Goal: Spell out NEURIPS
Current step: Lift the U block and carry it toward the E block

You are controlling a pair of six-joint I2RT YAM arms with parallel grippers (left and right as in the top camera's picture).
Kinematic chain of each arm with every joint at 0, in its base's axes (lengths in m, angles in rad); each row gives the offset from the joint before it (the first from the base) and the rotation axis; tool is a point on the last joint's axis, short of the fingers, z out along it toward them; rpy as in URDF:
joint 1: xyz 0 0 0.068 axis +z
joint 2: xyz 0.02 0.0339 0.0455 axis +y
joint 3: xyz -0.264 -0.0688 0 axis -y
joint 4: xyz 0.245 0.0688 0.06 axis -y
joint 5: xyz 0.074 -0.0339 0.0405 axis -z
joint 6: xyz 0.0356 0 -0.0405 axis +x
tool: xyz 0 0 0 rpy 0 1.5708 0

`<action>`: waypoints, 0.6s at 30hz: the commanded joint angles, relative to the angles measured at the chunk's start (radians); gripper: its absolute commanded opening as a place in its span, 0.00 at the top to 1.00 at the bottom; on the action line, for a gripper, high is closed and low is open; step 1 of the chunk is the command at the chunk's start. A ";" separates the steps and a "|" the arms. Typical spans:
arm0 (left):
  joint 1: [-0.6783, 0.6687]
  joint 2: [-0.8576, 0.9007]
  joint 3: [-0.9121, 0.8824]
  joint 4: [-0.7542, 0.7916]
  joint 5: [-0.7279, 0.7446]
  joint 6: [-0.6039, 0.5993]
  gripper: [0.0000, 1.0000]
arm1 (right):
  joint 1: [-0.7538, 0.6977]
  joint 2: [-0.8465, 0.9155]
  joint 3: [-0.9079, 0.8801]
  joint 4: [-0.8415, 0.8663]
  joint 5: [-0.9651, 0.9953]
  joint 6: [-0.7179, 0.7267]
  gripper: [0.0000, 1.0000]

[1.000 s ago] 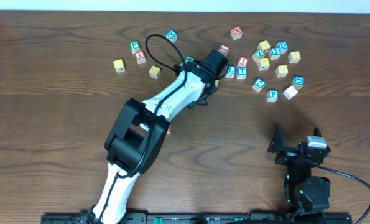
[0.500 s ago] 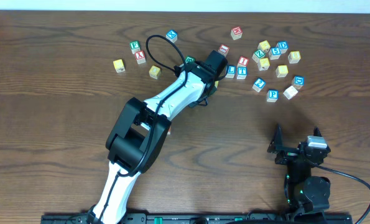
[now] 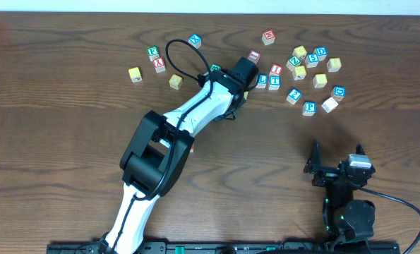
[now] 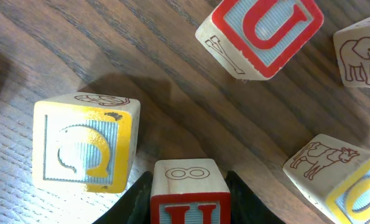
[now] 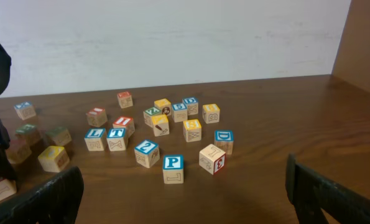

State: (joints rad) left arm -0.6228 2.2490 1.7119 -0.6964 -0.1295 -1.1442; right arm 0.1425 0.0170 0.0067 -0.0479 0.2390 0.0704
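My left gripper is shut on a pale cube with an 8 on its top side. Its front face is red-framed, and only the top of a red letter shows. In the left wrist view a red U cube lies ahead and a yellow-faced cube lies to the left. From overhead the left wrist hides the held cube. The blue P cube, red I cube and green E cube lie scattered. My right gripper stands open near the front right, holding nothing.
Blue L and T cubes lie just right of the left wrist. A cluster of several cubes fills the back right. A red X cube and yellow cubes lie back left. A black cable loops over the left arm.
Neither arm has shifted in the overhead view. The left jaws have closed onto the cube under the wrist.
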 commanded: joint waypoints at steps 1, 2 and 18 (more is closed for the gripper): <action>0.003 0.014 0.007 -0.001 0.016 0.052 0.71 | 0.001 -0.002 -0.001 -0.005 0.001 -0.008 0.01; 0.003 0.014 0.007 -0.001 0.029 0.070 0.71 | 0.001 -0.002 -0.001 -0.005 0.002 -0.008 0.01; 0.003 -0.179 0.007 -0.085 0.171 0.643 0.73 | 0.001 -0.002 -0.001 -0.005 0.002 -0.008 0.01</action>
State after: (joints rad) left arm -0.6228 2.2005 1.7119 -0.7334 0.0021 -0.7036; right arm 0.1425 0.0170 0.0071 -0.0483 0.2390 0.0704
